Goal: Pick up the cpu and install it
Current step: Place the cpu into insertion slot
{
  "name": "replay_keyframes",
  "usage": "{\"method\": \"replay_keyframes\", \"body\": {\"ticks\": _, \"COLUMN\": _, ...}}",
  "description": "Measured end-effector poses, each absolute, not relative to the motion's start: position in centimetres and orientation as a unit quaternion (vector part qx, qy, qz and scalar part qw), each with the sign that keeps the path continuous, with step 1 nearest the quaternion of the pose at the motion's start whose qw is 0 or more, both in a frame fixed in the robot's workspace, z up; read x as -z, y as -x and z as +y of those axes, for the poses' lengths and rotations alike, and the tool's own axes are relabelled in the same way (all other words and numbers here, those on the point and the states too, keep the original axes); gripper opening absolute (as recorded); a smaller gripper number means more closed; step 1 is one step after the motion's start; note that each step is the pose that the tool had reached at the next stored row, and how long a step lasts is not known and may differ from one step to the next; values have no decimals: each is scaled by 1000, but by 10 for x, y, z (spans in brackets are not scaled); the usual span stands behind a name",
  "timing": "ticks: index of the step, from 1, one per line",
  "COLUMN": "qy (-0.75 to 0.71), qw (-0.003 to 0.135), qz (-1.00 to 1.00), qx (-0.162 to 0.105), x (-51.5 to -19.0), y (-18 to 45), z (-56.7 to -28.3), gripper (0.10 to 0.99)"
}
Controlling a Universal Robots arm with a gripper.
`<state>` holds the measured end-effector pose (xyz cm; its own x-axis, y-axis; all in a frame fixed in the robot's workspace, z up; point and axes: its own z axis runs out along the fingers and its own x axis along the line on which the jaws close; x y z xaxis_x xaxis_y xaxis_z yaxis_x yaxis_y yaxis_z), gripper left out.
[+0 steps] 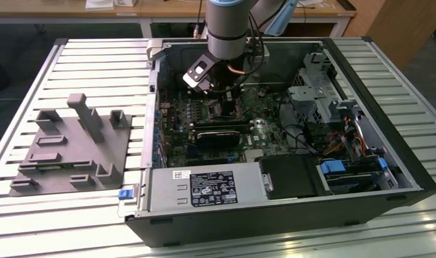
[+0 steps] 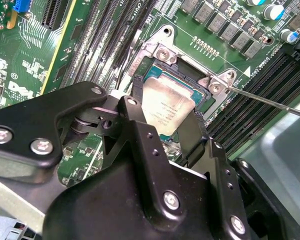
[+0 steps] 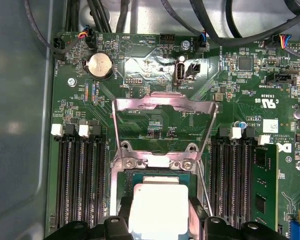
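Hovering low inside the open computer case, in the upper middle of the exterior view, the gripper is right over the green board, and both wrist views tell us why. The cpu sits between the two black fingers, which look clamped on its opposite edges and hold it flat so it can meet the socket level. It's directly over that socket and very close; whether it has actually touched down, I can't tell. The metal cover frame stands tipped up and back, and the thin lever is swung out to one side, which I'd say is what leaves the socket bare for the chip. Quick count: one cpu, one gripper, two fingers, one cover frame, one lever, two screws at the frame's hinge end. There are four white latches on the memory slots, two on either side of the socket. Add one memory stick seated beside it and one coin battery. Over on the exterior view's left, one grey plate lies on the slatted table, well apart from the arm.
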<state>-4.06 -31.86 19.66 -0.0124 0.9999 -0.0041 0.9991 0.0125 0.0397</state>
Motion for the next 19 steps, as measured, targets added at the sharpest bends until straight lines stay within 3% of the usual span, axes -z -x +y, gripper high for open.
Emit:
{"method": "replay_keyframes", "body": {"ticks": 4, "qy": -703, "qw": 15, "qz": 711, "qx": -13, "x": -196, "y": 41, "z": -319, "gripper": 537}}
{"method": "replay_keyframes", "body": {"ticks": 5, "qy": -703, "qw": 15, "qz": 711, "qx": -13, "x": -196, "y": 41, "z": -319, "gripper": 600}}
{"method": "replay_keyframes", "body": {"ticks": 19, "qy": -707, "qw": 16, "qz": 707, "qx": -13, "x": -196, "y": 42, "z": -316, "gripper": 600}}
